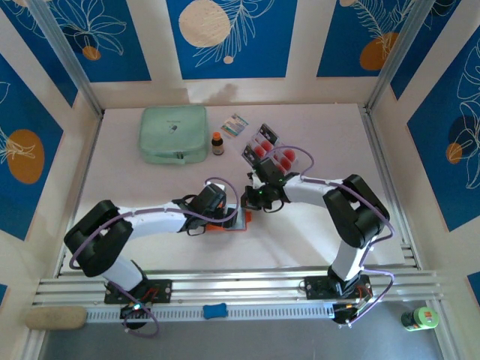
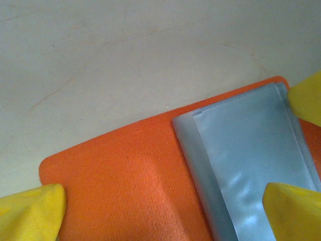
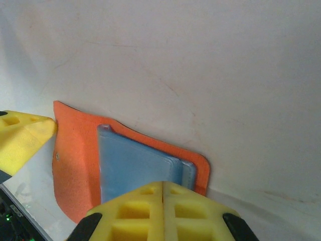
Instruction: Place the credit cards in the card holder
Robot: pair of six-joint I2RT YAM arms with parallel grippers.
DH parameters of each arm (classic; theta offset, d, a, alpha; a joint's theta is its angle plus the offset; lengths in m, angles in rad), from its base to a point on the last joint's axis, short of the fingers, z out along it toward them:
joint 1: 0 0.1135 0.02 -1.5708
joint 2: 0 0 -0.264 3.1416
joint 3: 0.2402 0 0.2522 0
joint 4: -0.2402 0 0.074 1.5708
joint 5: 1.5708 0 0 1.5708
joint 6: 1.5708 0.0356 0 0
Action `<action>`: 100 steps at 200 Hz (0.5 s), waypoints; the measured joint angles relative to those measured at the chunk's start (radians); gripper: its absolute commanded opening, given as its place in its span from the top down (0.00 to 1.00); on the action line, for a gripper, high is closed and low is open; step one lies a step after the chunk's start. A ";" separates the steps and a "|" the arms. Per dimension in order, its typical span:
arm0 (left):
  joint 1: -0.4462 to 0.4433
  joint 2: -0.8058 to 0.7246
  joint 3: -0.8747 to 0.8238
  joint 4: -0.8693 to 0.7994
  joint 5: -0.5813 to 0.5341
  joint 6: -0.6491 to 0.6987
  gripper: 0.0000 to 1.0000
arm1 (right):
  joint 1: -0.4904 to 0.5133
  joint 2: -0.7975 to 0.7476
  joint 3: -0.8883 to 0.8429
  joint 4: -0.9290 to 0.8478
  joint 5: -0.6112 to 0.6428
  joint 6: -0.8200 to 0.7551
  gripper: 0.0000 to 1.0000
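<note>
My left pincer [image 1: 227,215] stands wide over the open card holder [image 2: 120,186] at mid-table, my right pincer [image 3: 163,201] shut and seemingly empty beside its pocket [image 2: 251,150], so I judge I'm readying the pocket and must next fetch the credit cards [image 1: 271,154] lying farther back.
</note>
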 measured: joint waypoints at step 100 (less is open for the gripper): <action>-0.001 0.000 0.000 0.000 0.000 0.000 0.00 | 0.004 0.066 0.008 0.066 -0.061 0.020 1.00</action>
